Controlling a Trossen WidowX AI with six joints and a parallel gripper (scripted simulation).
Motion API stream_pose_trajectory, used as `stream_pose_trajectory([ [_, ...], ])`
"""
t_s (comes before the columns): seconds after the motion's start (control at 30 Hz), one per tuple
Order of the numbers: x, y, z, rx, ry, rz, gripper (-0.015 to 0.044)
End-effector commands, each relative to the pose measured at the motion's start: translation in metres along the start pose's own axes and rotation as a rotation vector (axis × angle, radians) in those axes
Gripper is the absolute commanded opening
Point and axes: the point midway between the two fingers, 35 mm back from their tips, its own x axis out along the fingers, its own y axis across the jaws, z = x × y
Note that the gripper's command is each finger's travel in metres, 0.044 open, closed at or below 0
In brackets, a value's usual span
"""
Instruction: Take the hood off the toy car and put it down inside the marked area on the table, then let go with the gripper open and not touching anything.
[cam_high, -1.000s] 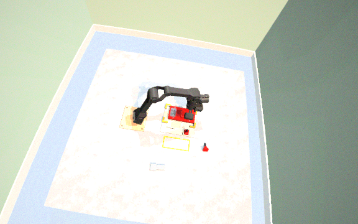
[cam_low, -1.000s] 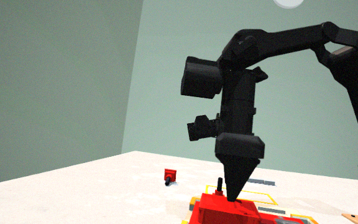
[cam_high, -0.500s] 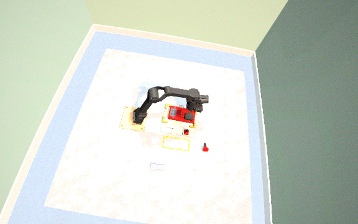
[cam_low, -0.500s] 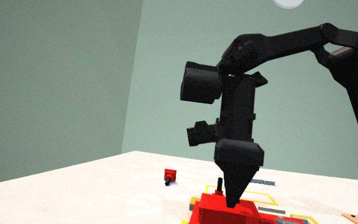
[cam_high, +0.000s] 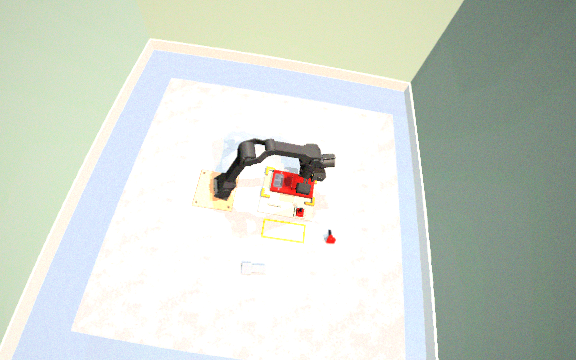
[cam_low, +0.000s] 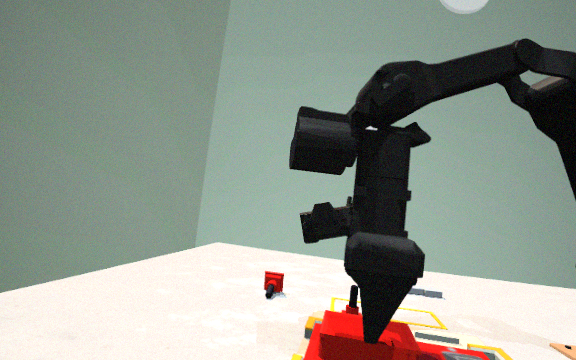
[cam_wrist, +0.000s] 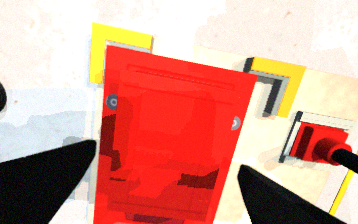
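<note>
The red toy car (cam_high: 287, 184) lies inside yellow corner brackets, with its red hood (cam_low: 345, 325) (cam_wrist: 170, 125) still on it. The hood fills the middle of the wrist view as a flat panel with a grey round fitting near each side. My gripper (cam_low: 371, 340) (cam_wrist: 169, 159) is open and empty. Its black fingers stand wide, one on either side of the hood in the wrist view, low over the car. I cannot tell whether they touch it. The marked area is a yellow outline (cam_high: 304, 233) (cam_low: 440, 320) (cam_wrist: 341, 194) on the table beside the car.
A red piece with a black stem (cam_high: 300, 212) (cam_wrist: 320, 145) stands in a pale holder between car and outline. Another red piece (cam_high: 330, 237) (cam_low: 273, 283) lies beyond the outline. A grey block (cam_high: 253, 268) (cam_low: 427, 293) lies farther off. Yellow brackets (cam_high: 270, 170) (cam_wrist: 295, 80) edge the car.
</note>
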Motion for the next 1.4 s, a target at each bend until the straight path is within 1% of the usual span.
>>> stream_pose_trajectory([
  [0.0,0.002,0.001,0.000,-0.005,0.002,0.006,0.0440],
  [1.2,0.020,0.001,0.000,-0.005,0.002,0.006,0.0440],
  [1.3,0.018,0.000,0.000,0.000,0.000,0.000,0.0361],
  [1.37,0.018,0.000,0.000,0.000,0.000,0.000,0.0348],
])
